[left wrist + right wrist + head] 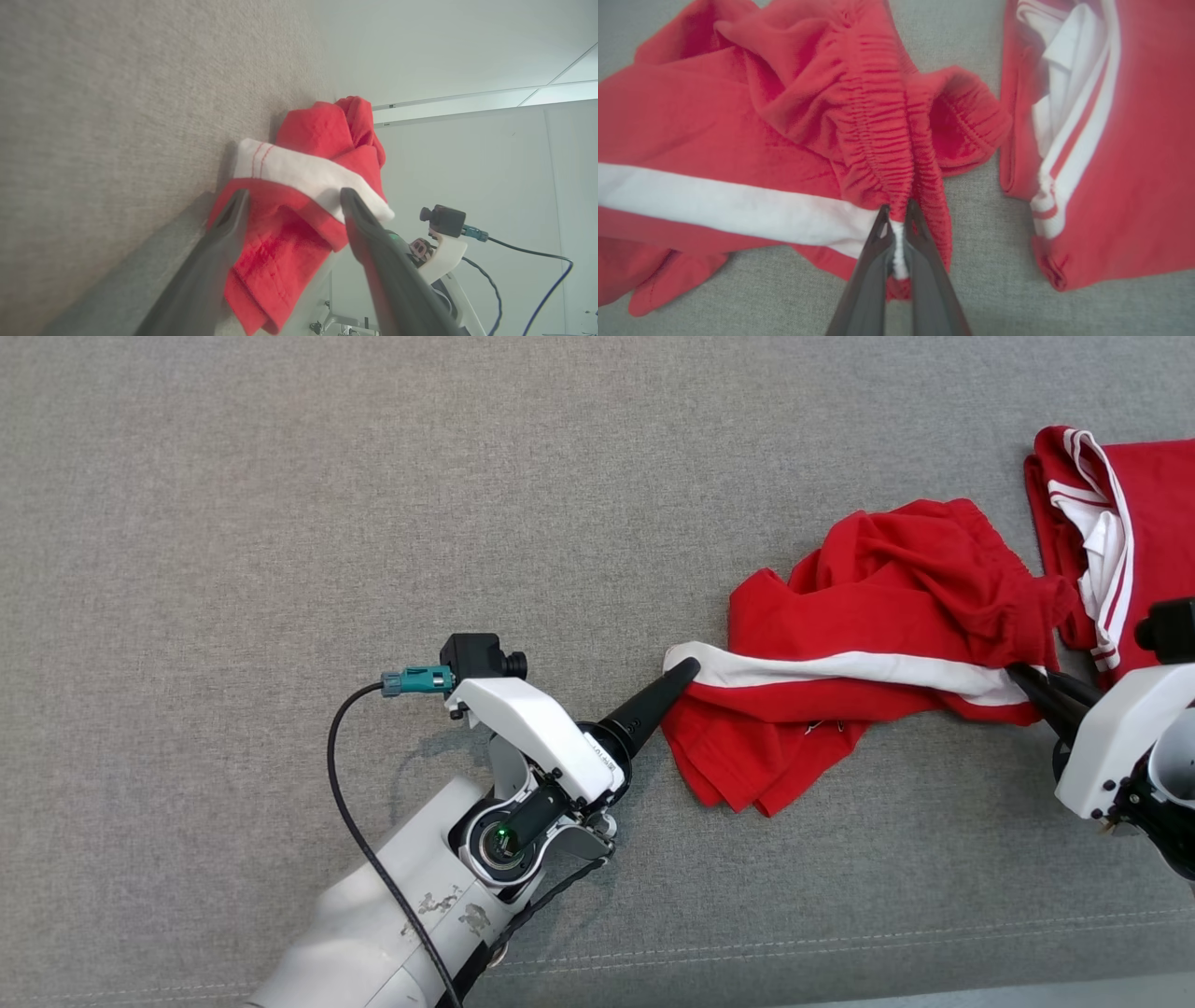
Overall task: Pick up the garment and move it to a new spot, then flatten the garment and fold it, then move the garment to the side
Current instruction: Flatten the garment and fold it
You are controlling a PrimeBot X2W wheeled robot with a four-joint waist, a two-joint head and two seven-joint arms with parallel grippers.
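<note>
Garment (868,607) lies crumpled on your grey surface (280,523): your right tool (899,208) pinches its waistband (887,140), while your left tool (294,193) gapes around the striped hem (280,168), apparently to stretch it flat.

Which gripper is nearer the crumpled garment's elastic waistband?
Right. The right gripper is shut on the garment at its waistband; the left gripper stands open at the opposite end.
</note>
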